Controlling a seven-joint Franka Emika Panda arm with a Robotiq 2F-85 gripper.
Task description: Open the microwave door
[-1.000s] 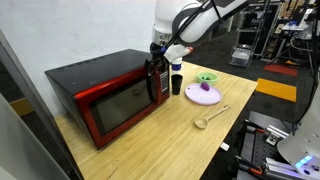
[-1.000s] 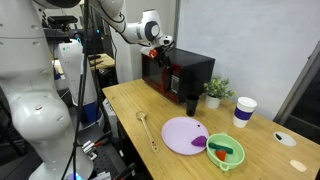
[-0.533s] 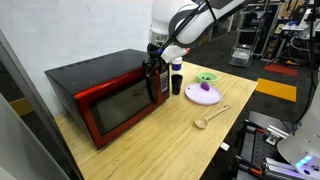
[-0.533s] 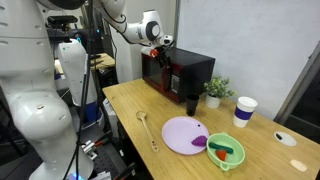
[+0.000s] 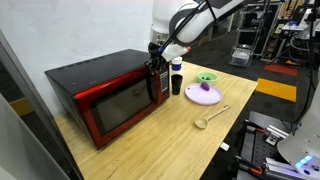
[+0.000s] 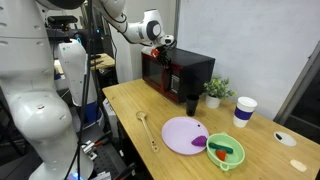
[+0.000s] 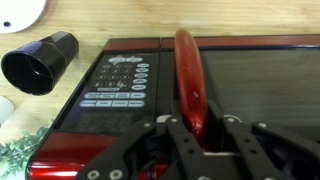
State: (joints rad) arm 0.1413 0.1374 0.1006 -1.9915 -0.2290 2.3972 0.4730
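The microwave point(image 5: 100, 88) is set at one end of the table point(image 5: 170, 145), and the microwave door point(image 5: 125, 105) is seen shut. The end effector point(image 7: 200, 125) is clamped on the door's red handle point(image 7: 188, 70) (just beside the keypad point(image 7: 120, 85)).

The arm point(image 5: 197, 16) is glossy white in both exterior views, made of thick, rounded, tube-like links that swell into smooth bulging joints. Near its end, one white joint point(image 6: 152, 27) carries a dark round cap. Below that sits the gripper point(image 5: 158, 67), black all over and much slimmer than the links. In the wrist view the gripper's fingers point(image 7: 166, 148) are matt black, flat-sided bars with hard straight edges, angled linkage arms branching out from them on both sides.
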